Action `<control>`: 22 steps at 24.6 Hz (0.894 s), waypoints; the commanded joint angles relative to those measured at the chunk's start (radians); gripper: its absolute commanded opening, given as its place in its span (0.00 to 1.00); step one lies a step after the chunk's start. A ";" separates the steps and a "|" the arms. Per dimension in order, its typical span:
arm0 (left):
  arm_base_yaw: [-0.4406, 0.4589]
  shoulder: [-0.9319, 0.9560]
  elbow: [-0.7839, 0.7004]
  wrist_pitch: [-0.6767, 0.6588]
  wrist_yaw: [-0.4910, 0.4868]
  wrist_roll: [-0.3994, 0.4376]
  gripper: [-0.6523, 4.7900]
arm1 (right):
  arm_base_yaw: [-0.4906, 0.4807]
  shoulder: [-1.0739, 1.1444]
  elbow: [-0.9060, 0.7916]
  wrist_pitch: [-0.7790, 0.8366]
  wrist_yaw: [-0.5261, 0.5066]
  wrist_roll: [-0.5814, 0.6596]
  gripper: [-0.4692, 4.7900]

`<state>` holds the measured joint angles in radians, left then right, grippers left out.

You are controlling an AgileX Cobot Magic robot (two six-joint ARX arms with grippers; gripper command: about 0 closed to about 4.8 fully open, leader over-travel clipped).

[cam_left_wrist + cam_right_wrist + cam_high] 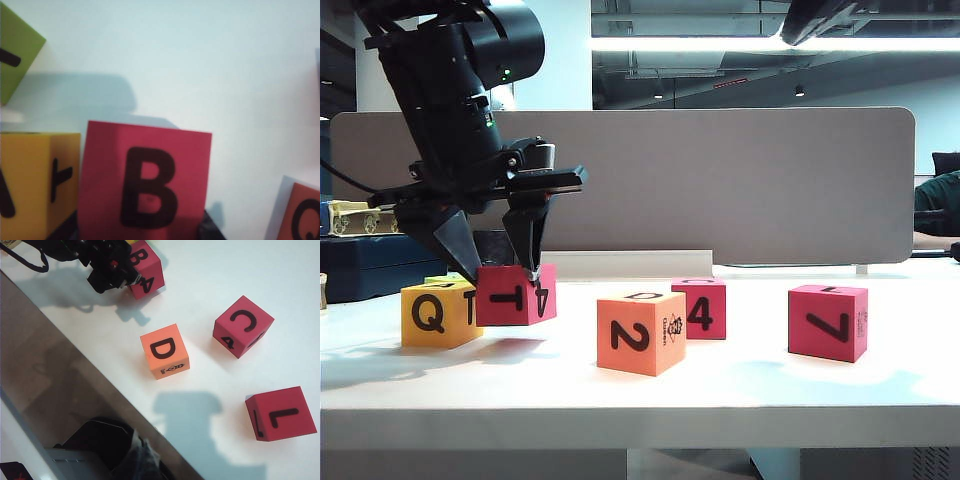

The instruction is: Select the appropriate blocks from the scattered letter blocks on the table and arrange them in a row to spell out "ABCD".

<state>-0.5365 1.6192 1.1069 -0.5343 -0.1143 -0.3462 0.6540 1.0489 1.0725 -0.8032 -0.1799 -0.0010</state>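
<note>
Exterior view faces level; wrist views look down, perhaps sharing the B cube [145, 185].

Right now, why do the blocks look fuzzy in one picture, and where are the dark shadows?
Left wrist view: the pink-red B block sits very close and looks soft and blurry, with a grey shadow behind it on the white table. Right wrist view: sharper, with a large dark shadow on the table beside the orange D block. Exterior view: the left gripper is backlit and dark under bright ceiling lights.
</note>
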 commanded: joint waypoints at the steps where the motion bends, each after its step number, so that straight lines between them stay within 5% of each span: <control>1: 0.000 -0.003 0.001 0.013 -0.004 -0.002 0.57 | 0.000 -0.003 0.006 -0.005 -0.002 0.000 0.09; 8: 0.000 -0.003 0.001 0.012 0.006 -0.002 0.58 | 0.000 -0.003 0.006 -0.009 -0.002 0.000 0.09; 11: 0.000 -0.003 0.001 0.012 0.006 -0.002 0.71 | 0.000 -0.003 0.006 -0.016 -0.002 0.000 0.09; 22: -0.001 -0.006 0.010 0.007 0.077 0.061 0.71 | 0.000 -0.003 0.006 -0.016 -0.002 0.000 0.09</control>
<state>-0.5365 1.6188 1.1110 -0.5217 -0.0452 -0.3206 0.6537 1.0489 1.0725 -0.8284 -0.1799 -0.0010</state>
